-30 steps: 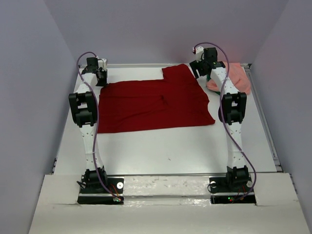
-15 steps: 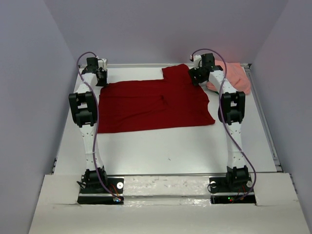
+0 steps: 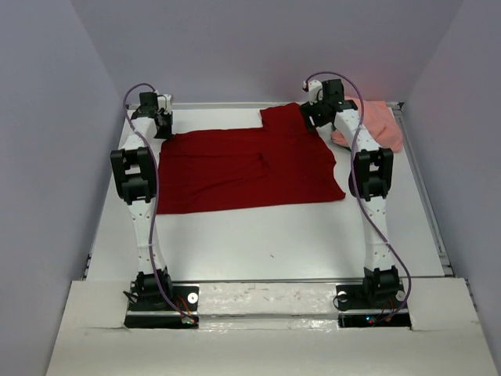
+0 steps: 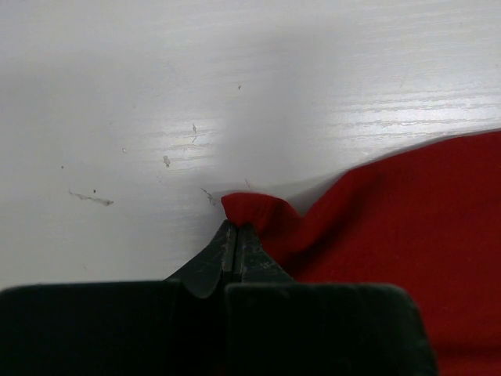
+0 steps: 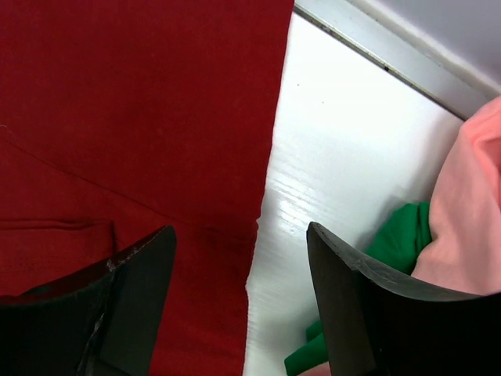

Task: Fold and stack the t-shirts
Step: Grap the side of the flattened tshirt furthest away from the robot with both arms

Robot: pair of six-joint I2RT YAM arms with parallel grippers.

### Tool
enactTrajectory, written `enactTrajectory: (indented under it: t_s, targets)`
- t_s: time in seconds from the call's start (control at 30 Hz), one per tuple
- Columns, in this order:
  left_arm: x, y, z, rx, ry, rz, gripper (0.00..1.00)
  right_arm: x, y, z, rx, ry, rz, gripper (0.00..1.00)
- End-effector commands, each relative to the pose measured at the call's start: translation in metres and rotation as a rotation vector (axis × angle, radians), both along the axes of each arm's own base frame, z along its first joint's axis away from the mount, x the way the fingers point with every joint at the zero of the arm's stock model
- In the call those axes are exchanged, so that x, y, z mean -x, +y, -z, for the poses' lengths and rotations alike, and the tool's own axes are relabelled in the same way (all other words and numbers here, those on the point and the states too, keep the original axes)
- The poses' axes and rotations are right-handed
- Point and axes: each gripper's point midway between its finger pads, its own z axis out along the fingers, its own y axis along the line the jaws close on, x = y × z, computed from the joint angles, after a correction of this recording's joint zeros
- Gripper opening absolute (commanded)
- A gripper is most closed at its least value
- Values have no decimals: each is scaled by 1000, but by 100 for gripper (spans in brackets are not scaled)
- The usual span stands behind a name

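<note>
Risk first: only a thin tuck of the dark red soft-knit t-shirt (image 4: 407, 235) pinched in the left gripper (image 4: 236, 235) — jaws closed tight on cloth at the shirt's far-left corner, near the far-left corner of the white wood-grain worktop (image 4: 156, 94). Could slip out under any pull, with so little fabric in the bite.

Right gripper (image 5: 243, 243): jaws wide apart, holding nothing, straddling the shirt's straight side edge close to the worktop's far edge. May catch just the edge on closing, or miss and pinch bare worktop. Could also drag in the green fabric scrap (image 5: 395, 235) or the salmon pink crumpled t-shirt (image 5: 470, 211), both just beside it, bunched in the far-right corner. Skewed fold likely if the two sides lift unevenly.

Materials: red shirt matte, fine-knit, limp — flat and roughly rectangular across the far half, one short sleeve poking toward the far edge, faint crease mid-panel. Pink one lumpy, soft folds. Worktop smooth, glossy, lightly scuffed; probably low friction.
</note>
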Motion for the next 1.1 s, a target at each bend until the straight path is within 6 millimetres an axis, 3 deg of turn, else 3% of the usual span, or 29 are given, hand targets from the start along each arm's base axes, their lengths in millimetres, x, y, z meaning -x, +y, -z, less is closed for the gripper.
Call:
enactTrajectory:
  t_s: [0.0,0.2,0.57,0.7,0.77,0.8,0.87,0.9,0.97,1.07]
  targets:
    - [11,-8,-27,17,4,12,0,-8,7,-4,0,-30,-23,73]
    - [12,-9,-28,13,6,13,0,-8,8,17,-3,1,-22,73]
    - [15,-18,-34,27,-2,28,0,-5,15,31,-23,32,-58,70]
    - [17,-20,-36,26,-4,32,0,-4,15,36,-20,46,-62,64]
    - [17,-20,-35,27,-2,31,0,-2,15,40,-18,57,-68,57]
    - [17,-20,-35,26,-1,32,0,-1,15,41,-16,61,-68,45]
    - [18,-21,-34,29,2,33,0,2,14,43,-12,71,-68,34]
    - [18,-21,-35,27,1,32,0,2,13,45,-8,75,-67,20]
    - [19,-22,-34,25,4,35,0,4,11,44,2,76,-62,0]
    - [19,-22,-33,25,4,35,0,3,9,41,12,71,-58,0]
